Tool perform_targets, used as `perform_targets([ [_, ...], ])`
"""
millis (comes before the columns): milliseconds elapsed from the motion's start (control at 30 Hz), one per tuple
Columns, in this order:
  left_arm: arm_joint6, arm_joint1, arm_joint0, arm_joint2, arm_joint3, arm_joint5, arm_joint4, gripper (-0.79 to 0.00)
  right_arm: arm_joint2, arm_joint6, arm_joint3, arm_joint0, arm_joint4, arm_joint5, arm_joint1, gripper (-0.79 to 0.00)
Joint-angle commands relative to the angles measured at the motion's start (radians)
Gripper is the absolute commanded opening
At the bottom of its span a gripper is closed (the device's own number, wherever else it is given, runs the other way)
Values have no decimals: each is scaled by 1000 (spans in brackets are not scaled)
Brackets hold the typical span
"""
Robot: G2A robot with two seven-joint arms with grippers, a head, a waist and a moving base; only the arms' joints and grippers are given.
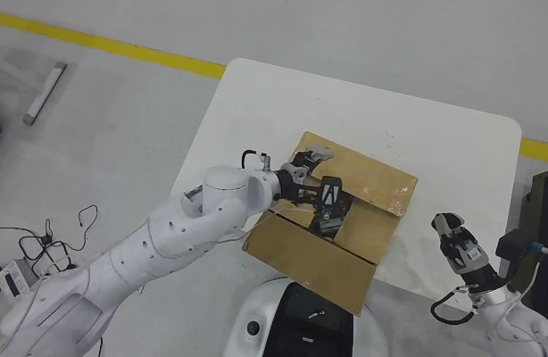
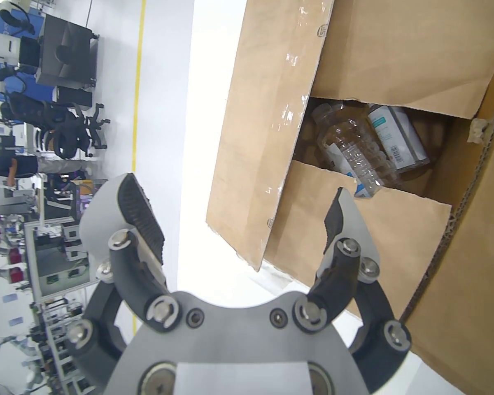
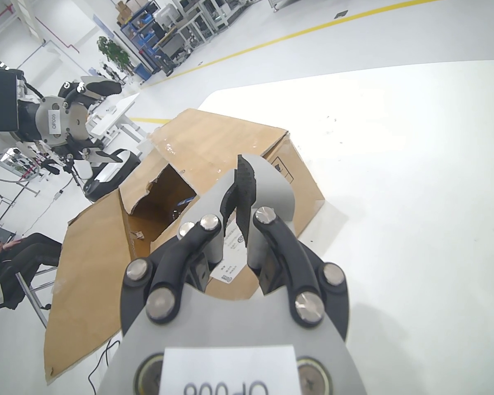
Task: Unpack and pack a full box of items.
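The cardboard box [image 1: 381,183] sits in the middle of the table [image 1: 435,125]. Its flaps are only partly parted, and through the gap a clear bottle [image 2: 350,149] and a labelled container [image 2: 399,137] lie inside. The left gripper [image 2: 234,191] hovers over the box's left flaps, fingers spread wide and empty, probably placed to push a flap aside. The right gripper [image 1: 452,234], closed on nothing, waits near the table's near right edge, out of the way.

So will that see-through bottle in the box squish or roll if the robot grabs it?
Probably squishy: the clear plastic bottle looks thin-walled and empty, so likely light too. It lies on its side and is round, so a nudge might roll it.
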Motion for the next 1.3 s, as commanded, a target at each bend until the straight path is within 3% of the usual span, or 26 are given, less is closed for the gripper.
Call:
perform_targets([
  [0, 6, -19, -36, 51, 18, -4, 85, 0, 5, 1, 1, -1, 1, -2, -1, -770],
  [233, 22, -68, -93, 143, 102, 15, 262, 0, 19, -1, 1, -11, 2, -7, -4, -767],
  [533, 14, -101, -114, 185, 152, 22, 436, -31, 23, -5, 0, -18, 2, -10, -8, -767],
  [567, 16, -104, -112, 185, 156, 24, 444, -114, 23, -4, 0, -18, 1, -11, -9, -767],
  [700, 12, -111, -106, 181, 169, 23, 486, -203, 19, -1, 1, -17, 0, -14, -11, -767],
  [767, 14, -115, -100, 173, 178, 27, 489, -366, 17, 1, -1, -15, -1, -13, -12, -760],
  [800, 14, -117, -98, 170, 180, 29, 493, -397, 15, 3, -2, -14, -2, -14, -12, -760],
  [867, 15, -120, -90, 160, 185, 31, 487, -548, 14, 4, -3, -12, -4, -14, -13, -760],
  [933, 16, -123, -85, 149, 185, 26, 483, -785, 14, 4, -4, -11, -5, -15, -14, -754],
  [1267, -35, -127, -46, 37, 130, -88, 341, -785, 44, 0, -8, -16, 0, -21, -17, -767],
])
